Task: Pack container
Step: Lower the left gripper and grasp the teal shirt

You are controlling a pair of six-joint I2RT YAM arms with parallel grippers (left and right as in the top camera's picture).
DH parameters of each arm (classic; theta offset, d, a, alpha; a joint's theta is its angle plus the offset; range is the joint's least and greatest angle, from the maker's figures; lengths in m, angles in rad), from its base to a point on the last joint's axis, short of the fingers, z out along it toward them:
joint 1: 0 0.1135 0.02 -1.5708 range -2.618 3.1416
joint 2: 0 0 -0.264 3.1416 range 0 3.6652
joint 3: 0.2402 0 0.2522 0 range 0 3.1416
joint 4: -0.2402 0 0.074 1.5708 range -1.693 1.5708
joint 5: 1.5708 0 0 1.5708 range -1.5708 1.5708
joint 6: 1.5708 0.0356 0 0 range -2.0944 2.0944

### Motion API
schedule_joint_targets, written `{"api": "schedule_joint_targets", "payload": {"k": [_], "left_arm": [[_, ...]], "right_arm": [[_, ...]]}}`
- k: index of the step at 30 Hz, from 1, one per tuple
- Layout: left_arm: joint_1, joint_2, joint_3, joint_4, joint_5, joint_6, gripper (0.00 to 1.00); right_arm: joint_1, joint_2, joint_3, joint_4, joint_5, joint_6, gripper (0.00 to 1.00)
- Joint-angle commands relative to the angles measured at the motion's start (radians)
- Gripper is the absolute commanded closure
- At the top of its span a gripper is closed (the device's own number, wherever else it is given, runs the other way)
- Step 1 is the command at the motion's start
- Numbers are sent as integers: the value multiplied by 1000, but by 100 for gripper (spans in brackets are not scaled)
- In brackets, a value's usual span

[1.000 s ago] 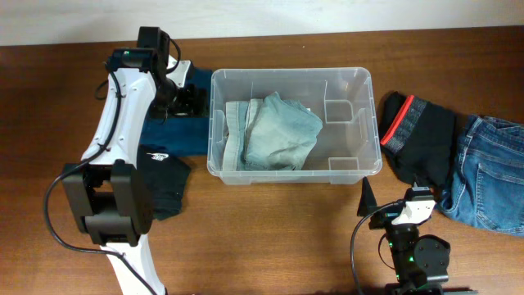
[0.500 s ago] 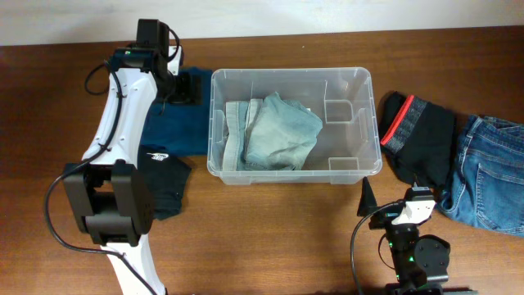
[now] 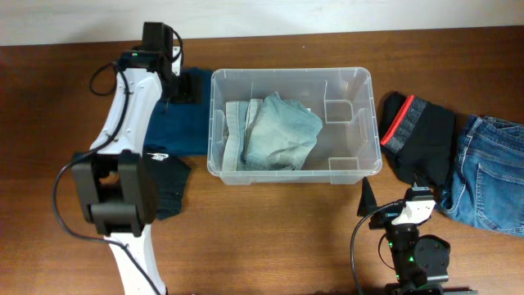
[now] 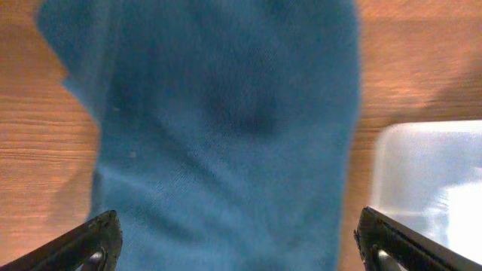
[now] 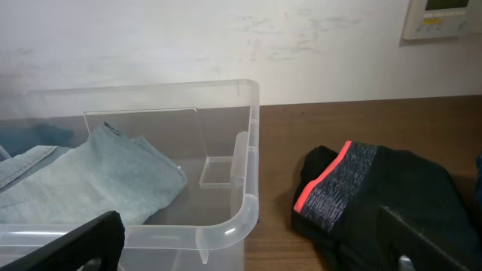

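Clear container (right half bare), left pincer wide

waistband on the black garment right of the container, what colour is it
Heathered grey waistband with a coral-red edge, clearest in the right wrist view.

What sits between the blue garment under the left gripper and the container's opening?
Nothing visible. The open left gripper hovers over the blue garment, which lies right beside the container. The container is uncovered, so only its rim must be cleared. A folded grey-green garment already lies inside.
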Motion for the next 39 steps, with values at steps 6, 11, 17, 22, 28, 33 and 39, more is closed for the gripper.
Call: {"api": "schedule_joint_targets", "payload": {"k": [6,11,17,22,28,33,39], "left_arm": [[27,139,-11,-1,-18,6,1],[27,230,-11,1,-19,36,1],[27,280,-11,-6,-19,36,1],[27,280,-6,-24,-19,60,22],[27,280,-7,-59,-19,142,46],[27,280,-7,-67,-19,142,95],[27,280,-6,-70,-19,142,99]], "right_arm": [[3,-6,-5,-5,-9,-7,2],[3,-6,-5,-5,-9,-7,1],[3,-6,-5,-5,-9,-7,2],[3,-6,-5,-5,-9,-7,2],[3,-6,-5,-5,-9,-7,2],[3,-6,-5,-5,-9,-7,2],[3,-6,-5,-5,-9,-7,2]]}}
